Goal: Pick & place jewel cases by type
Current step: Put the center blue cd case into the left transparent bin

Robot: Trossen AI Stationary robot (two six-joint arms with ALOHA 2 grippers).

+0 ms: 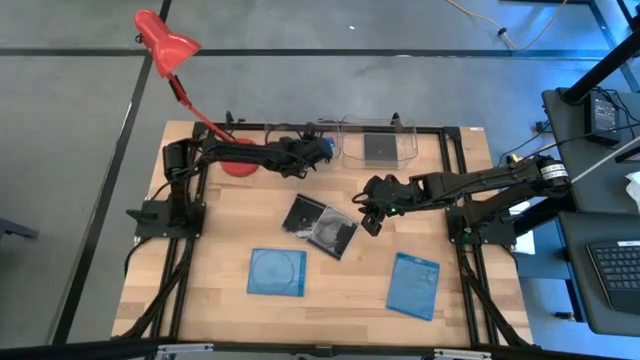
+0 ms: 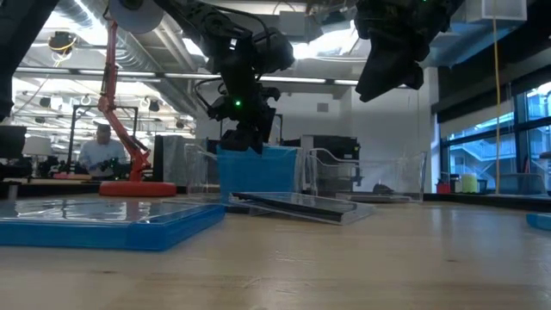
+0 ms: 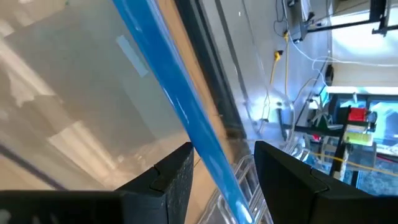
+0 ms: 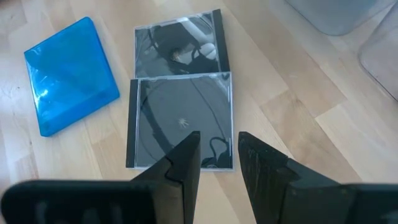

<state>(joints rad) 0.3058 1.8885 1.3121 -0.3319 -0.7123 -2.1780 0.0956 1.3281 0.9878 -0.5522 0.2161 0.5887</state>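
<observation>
My left gripper [image 1: 318, 150] hangs over the left clear tray [image 1: 285, 132] at the table's far edge, part open around a blue jewel case [image 2: 258, 168] that stands on edge. My right gripper [image 1: 370, 222] hovers well above the table, slightly open and holding nothing, just right of two clear jewel cases [image 1: 305, 215] [image 1: 333, 233]. One lies partly on top of the other, tilted. In the right wrist view the nearer clear case [image 4: 180, 118] lies just past the fingertips. Two more blue jewel cases [image 1: 277, 270] [image 1: 413, 285] lie flat near the front. My left gripper has the blue case between its two open fingers, one beside each flat face, at its upper edge [image 3: 208, 155]. The fingers come slanting down from the table's left. The case stands upright below them [image 2: 250, 153], its lower part behind the tray's wall; whether it rests there I cannot tell.
A second clear tray [image 1: 400, 150] at the far edge holds a dark-insert case [image 1: 380, 148]. A red desk lamp's base [image 1: 240, 163] stands at the far left, beside the left arm. Bare wood lies between the two front blue cases.
</observation>
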